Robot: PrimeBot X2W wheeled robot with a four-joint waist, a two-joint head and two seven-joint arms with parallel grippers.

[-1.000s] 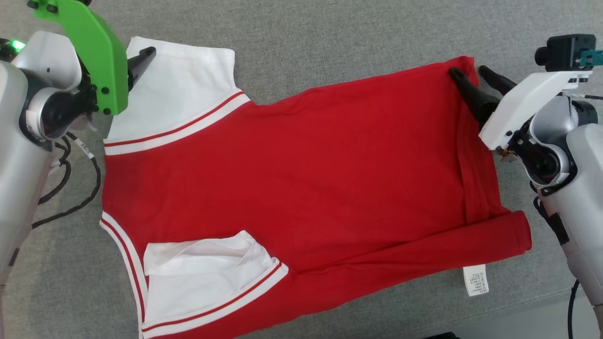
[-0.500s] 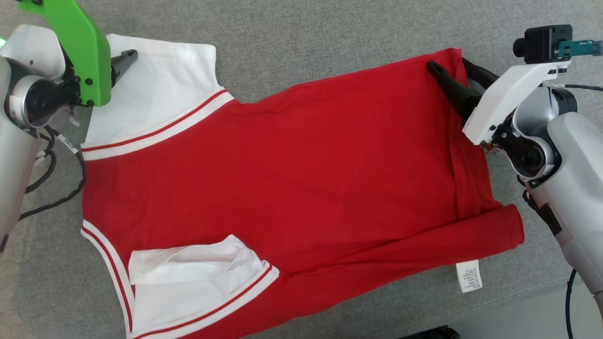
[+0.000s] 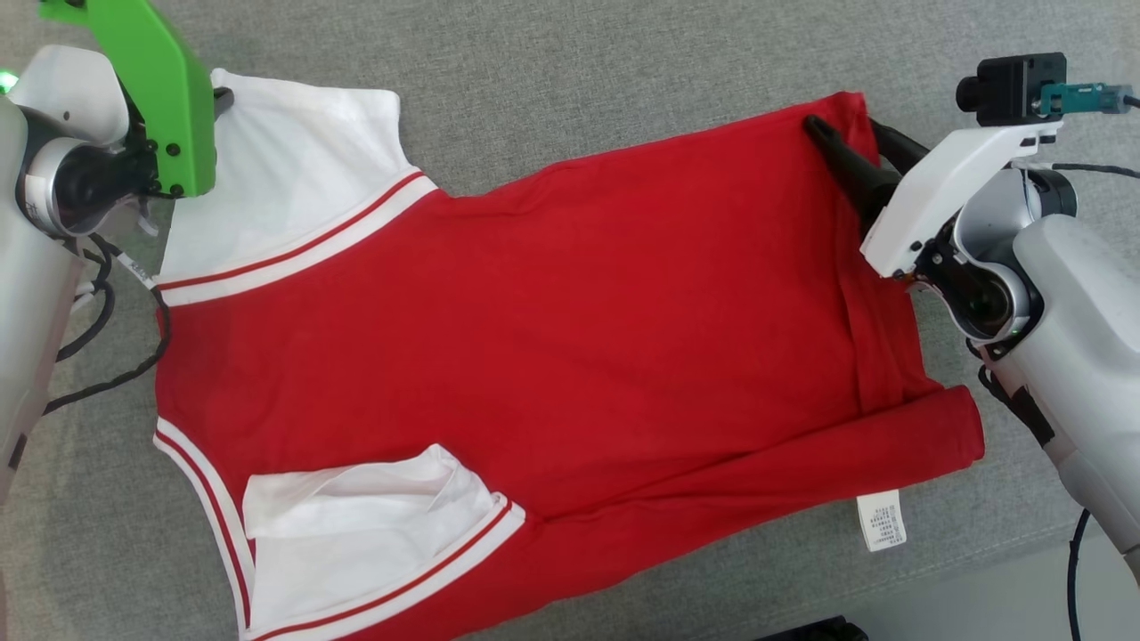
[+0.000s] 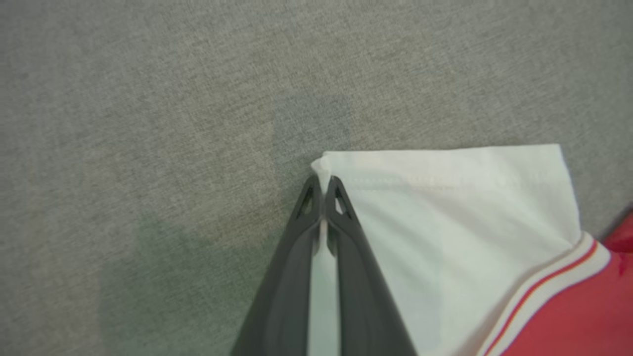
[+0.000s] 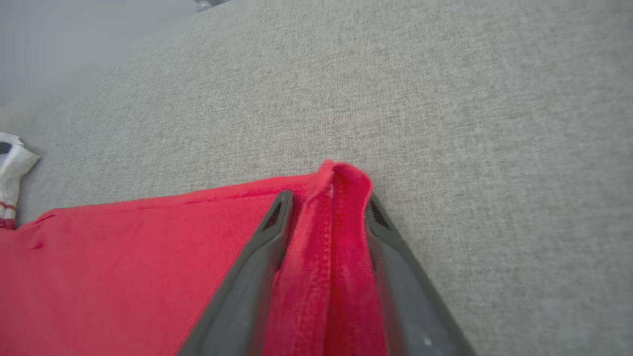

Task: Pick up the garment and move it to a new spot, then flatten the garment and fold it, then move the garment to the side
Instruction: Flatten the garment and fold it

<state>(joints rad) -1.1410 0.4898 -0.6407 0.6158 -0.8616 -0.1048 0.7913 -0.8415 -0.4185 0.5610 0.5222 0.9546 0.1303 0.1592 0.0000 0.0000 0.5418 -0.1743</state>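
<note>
The garment [image 3: 552, 338], a red shirt with white sleeves and striped trim, is spread across the middle of the grey fabric-covered worktop [image 3: 623, 62], sleeves toward the left edge and hem toward the right edge. It lies largely flat, though the hem side is doubled over on itself, the near sleeve [image 3: 365, 516] is rumpled, and a rolled band runs along the near right part, where a care label [image 3: 880, 523] pokes out close to the near edge.

The far corner of the far sleeve [image 4: 445, 207] is pinched in the left gripper [image 4: 322, 185], whose jaws are fully closed on the white cloth. At the far hem corner a raised ridge of red fabric [image 5: 336, 232] stands between the fingers of the right gripper [image 5: 326, 202], which are still well apart and closing. The grip there is not yet taken.

By judgement, the placing is done and the flattening nearly so. With the far sleeve corner held and the right gripper closing at the far hem corner, a fold toward the near edge looks to be prepared. The fold itself and the move to the side are left.
</note>
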